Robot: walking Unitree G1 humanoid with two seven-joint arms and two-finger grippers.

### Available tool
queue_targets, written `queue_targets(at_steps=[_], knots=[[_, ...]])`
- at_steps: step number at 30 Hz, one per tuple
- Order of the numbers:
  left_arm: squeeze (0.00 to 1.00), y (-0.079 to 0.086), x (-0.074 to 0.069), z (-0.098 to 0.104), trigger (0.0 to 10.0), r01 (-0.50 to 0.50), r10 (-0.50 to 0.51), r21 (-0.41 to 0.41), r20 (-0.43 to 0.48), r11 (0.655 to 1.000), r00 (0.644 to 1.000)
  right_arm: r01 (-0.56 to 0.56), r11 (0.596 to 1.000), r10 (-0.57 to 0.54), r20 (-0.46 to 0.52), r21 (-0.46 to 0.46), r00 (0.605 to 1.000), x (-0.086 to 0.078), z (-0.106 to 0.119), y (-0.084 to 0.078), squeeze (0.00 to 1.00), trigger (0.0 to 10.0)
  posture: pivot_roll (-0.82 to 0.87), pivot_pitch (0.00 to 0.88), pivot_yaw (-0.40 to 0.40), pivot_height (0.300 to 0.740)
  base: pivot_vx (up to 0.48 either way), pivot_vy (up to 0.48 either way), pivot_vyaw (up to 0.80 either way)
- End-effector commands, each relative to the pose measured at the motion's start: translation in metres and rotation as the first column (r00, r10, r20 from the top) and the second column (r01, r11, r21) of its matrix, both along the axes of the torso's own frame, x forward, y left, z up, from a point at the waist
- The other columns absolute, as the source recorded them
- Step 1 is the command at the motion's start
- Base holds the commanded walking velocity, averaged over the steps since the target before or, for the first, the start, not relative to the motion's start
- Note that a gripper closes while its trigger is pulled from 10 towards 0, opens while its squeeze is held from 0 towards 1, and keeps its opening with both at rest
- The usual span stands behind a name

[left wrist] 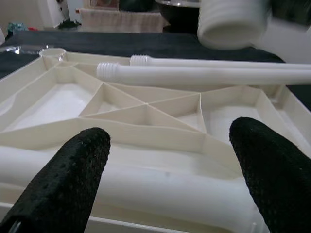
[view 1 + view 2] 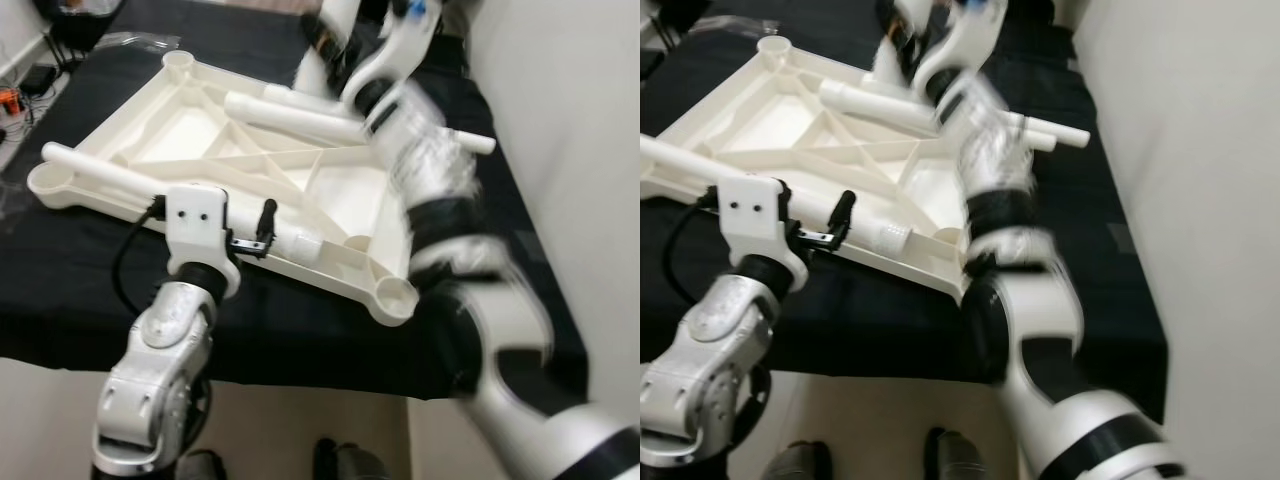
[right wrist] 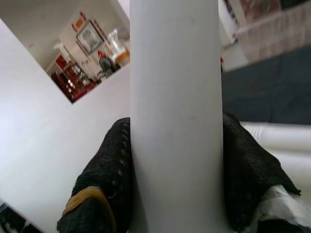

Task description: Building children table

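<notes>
Item: white moulded plastic table panel [image 2: 250,160], ribbed underside up, lying flat on the black-draped tabletop [image 2: 80,290]. Round leg sockets at its corners; the nearest open socket [image 2: 396,293] sits at the panel's near right corner.

Item: white plastic tube leg lying along the panel's near edge [image 2: 100,175], long axis running with that edge. The left claw [image 2: 250,240] is just at this edge; its two black fingers [image 1: 68,184] are spread apart with the leg lying crosswise between and just beyond them, not gripped.

Items: two further white tube legs with threaded ends [image 1: 194,73], lying side by side across the panel's far half.

Item: fourth white tube leg [image 3: 175,116], pinched between the black pads of the right claw [image 3: 175,160], carried over the panel's far right side. The right arm is motion-blurred in the head views, so the leg's exact tilt cannot be told.

Judgement: the held leg's threaded end must be lined up over a corner socket; the right arm is nearer the right-hand sockets.
</notes>
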State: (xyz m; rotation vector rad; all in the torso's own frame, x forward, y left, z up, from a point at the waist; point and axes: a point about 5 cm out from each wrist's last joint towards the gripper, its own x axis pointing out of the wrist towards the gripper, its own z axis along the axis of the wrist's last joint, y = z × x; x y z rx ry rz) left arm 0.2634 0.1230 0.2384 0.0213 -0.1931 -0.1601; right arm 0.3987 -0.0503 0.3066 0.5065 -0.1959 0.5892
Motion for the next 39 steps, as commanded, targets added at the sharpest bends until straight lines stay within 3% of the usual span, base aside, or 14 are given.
queue_targets(at_steps=[1, 4, 14, 18, 19, 21, 23, 25, 26, 28, 31, 34, 36, 39], knots=[[0.00, 0.007, 0.006, 0.002, 10.0, -0.021, 0.019, 0.099, 0.025, 0.995, 1.000, -0.017, 0.999, 0.020, 0.076, -0.047, 0.997, -0.012, -0.004, 0.006, 0.00, 0.0, 0.04, 0.076, -0.064, 0.740, 0.000, 0.000, 0.00], [0.00, 0.016, 0.011, 0.009, 10.0, -0.058, 0.047, 0.177, 0.067, 0.983, 0.997, -0.022, 0.997, 0.027, 0.067, -0.079, 0.997, -0.019, -0.021, 0.009, 0.00, 0.0, 0.04, 0.075, -0.059, 0.740, 0.000, 0.000, 0.00], [0.00, 0.022, 0.022, 0.021, 10.0, -0.021, 0.002, 0.196, 0.097, 0.980, 0.995, -0.044, 0.998, 0.047, 0.072, -0.050, 0.996, -0.038, -0.026, 0.013, 0.00, 0.0, 0.04, 0.076, -0.054, 0.740, 0.000, 0.000, 0.00], [0.00, 0.016, 0.027, 0.021, 10.0, 0.032, -0.048, 0.181, 0.087, 0.983, 0.995, -0.050, 0.996, 0.057, 0.101, -0.069, 0.993, -0.050, -0.025, 0.015, 0.00, 0.0, 0.04, 0.076, -0.054, 0.740, 0.000, 0.000, 0.00], [0.00, 0.006, 0.026, 0.019, 10.0, 0.138, -0.146, 0.122, 0.063, 0.983, 0.987, -0.051, 0.996, 0.060, 0.114, -0.075, 0.992, -0.052, -0.023, 0.017, 0.00, 0.0, 0.03, 0.076, -0.051, 0.740, 0.000, 0.000, 0.00], [0.00, 0.006, 0.026, 0.019, 10.0, 0.138, -0.146, 0.122, 0.063, 0.983, 0.987, -0.051, 0.996, 0.060, 0.114, -0.075, 0.992, -0.052, -0.023, 0.017, 0.00, 0.0, 0.03, 0.076, -0.051, 0.740, 0.000, 0.000, 0.00], [0.00, -0.001, 0.025, 0.019, 10.0, 0.213, -0.218, 0.080, 0.054, 0.974, 0.974, -0.051, 0.996, 0.060, 0.122, -0.079, 0.991, -0.054, -0.022, 0.017, 0.00, 0.0, 0.03, 0.076, -0.051, 0.740, 0.000, 0.000, 0.00], [0.00, -0.021, 0.012, 0.014, 10.0, 0.419, -0.420, 0.068, 0.006, 0.905, 0.907, -0.047, 0.995, 0.058, 0.129, -0.087, 0.990, -0.056, -0.021, 0.018, 0.00, 0.0, 0.03, 0.078, -0.050, 0.740, 0.000, 0.000, 0.00], [0.00, -0.021, 0.012, 0.014, 10.0, 0.419, -0.420, 0.068, 0.006, 0.905, 0.907, -0.047, 0.995, 0.058, 0.129, -0.087, 0.990, -0.056, -0.021, 0.018, 0.00, 0.0, 0.03, 0.078, -0.050, 0.740, 0.000, 0.000, 0.00], [0.00, -0.033, 0.001, 0.004, 10.0, 0.532, -0.529, 0.103, -0.058, 0.840, 0.847, -0.043, 0.995, 0.055, 0.127, -0.092, 0.990, -0.057, -0.020, 0.018, 0.00, 0.0, 0.03, 0.080, -0.054, 0.740, 0.000, 0.000, 0.00], [0.00, -0.034, 0.000, 0.000, 10.0, 0.531, -0.526, 0.133, -0.073, 0.837, 0.847, -0.046, 0.995, 0.057, 0.128, -0.090, 0.990, -0.057, -0.019, 0.019, 0.00, 0.0, 0.03, 0.080, -0.055, 0.740, 0.000, 0.000, 0.00], [0.00, -0.028, 0.007, -0.003, 10.0, 0.475, -0.471, 0.178, -0.070, 0.862, 0.880, -0.055, 0.995, 0.066, 0.131, -0.089, 0.989, -0.059, -0.017, 0.021, 0.00, 0.0, 0.03, 0.080, -0.055, 0.740, 0.000, 0.000, 0.00], [0.00, -0.012, 0.021, 0.004, 10.0, 0.364, -0.367, 0.221, -0.026, 0.905, 0.930, -0.067, 0.993, 0.081, 0.139, -0.102, 0.987, -0.064, -0.018, 0.022, 0.00, 0.0, 0.03, 0.082, -0.052, 0.740, 0.000, 0.000, 0.00], [0.00, -0.006, 0.025, 0.007, 10.0, 0.328, -0.335, 0.237, -0.008, 0.915, 0.942, -0.070, 0.992, 0.084, 0.139, -0.106, 0.987, -0.066, -0.018, 0.023, 0.00, 0.0, 0.02, 0.080, -0.052, 0.740, 0.000, 0.000, 0.00]])
